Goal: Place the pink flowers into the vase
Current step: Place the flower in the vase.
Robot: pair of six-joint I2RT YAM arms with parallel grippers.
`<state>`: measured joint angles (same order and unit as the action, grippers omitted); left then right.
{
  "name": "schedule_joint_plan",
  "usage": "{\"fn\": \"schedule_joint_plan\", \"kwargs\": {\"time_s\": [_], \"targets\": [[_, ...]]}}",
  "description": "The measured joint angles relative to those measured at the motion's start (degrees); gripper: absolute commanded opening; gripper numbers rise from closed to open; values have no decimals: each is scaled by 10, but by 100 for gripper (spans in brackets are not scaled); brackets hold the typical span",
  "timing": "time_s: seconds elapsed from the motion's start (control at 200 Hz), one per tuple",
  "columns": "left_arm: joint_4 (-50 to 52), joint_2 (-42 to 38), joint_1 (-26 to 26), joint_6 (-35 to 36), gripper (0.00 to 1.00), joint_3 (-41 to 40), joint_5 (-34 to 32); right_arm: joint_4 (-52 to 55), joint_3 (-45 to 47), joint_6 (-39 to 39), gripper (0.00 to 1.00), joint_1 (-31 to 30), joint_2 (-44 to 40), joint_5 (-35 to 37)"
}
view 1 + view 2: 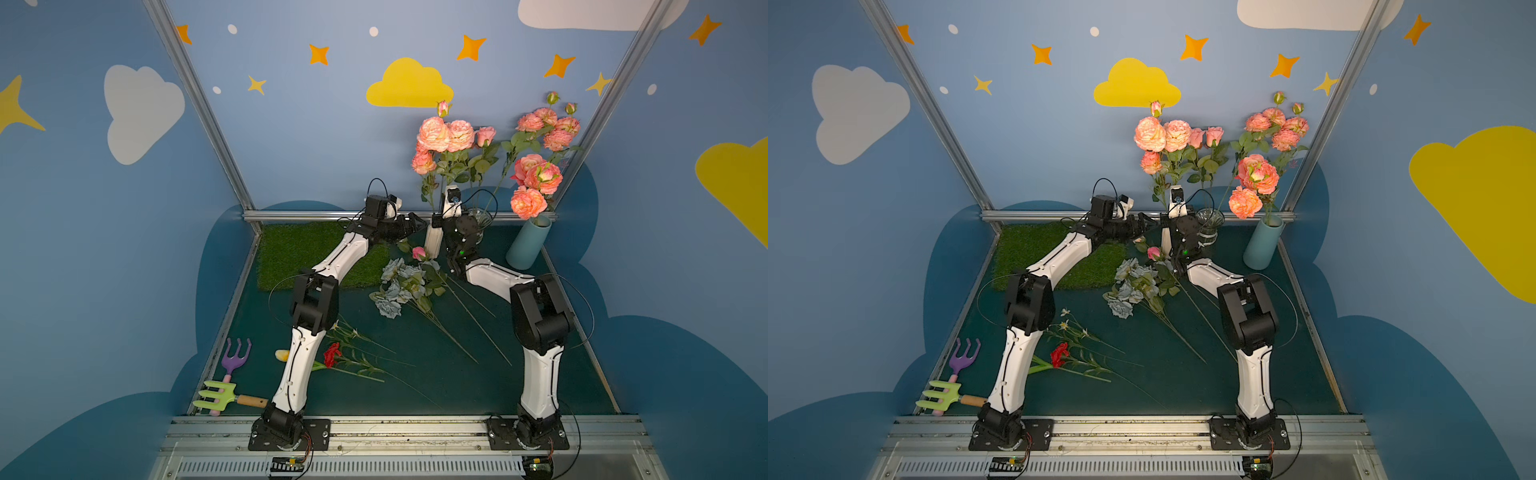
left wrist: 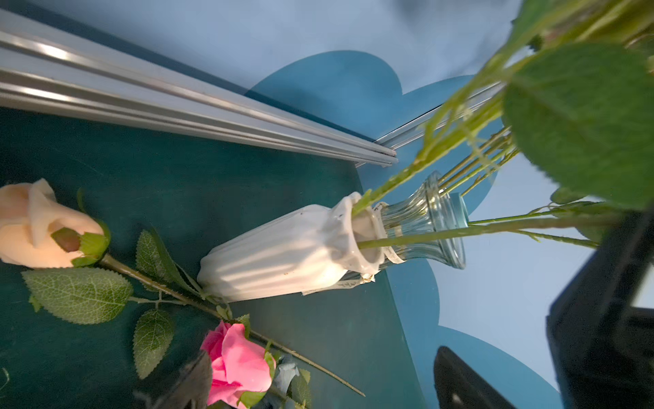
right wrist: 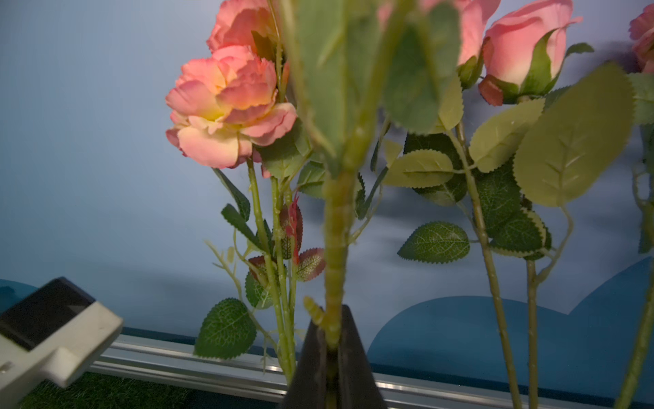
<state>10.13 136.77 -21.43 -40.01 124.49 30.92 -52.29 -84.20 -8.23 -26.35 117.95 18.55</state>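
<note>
We see the pink flowers (image 1: 445, 136) standing tall at the back, their stems dropping into the white ribbed vase (image 2: 283, 255). Our left gripper (image 1: 417, 223) hangs just beside that vase, fingers spread wide and empty. Our right gripper (image 3: 332, 340) pinches one thorny stem (image 3: 336, 230) tight.

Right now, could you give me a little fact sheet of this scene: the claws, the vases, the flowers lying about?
Right claw: shut on a pink flower stem
Left claw: open, empty, near the white vase
White vase: upright, holds pink flowers
Glass vase: holds thin green stems
Blue vase: holds pink blooms
Lying on table: one pink rose, grey-blue bunch, red carnation
</note>
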Motion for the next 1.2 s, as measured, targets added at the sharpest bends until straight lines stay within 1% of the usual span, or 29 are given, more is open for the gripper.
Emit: {"fn": "schedule_joint_plan", "kwargs": {"time_s": [0.17, 0.355, 0.686, 0.881, 1.196], "targets": [[-19, -26, 0, 3, 97, -38, -18, -3, -7, 1, 0, 0, 11, 5], [-50, -65, 1, 6, 97, -115, -59, -5, -11, 3, 0, 0, 21, 7], [-108, -132, 11, -2, 97, -214, -118, -12, -14, 5, 0, 0, 31, 10], [-137, -144, 19, -10, 97, -233, -134, -14, -14, 8, 16, 0, 32, 10], [-146, -144, 22, -18, 97, -246, -144, -17, 4, 10, 23, -1, 32, 10]]}}
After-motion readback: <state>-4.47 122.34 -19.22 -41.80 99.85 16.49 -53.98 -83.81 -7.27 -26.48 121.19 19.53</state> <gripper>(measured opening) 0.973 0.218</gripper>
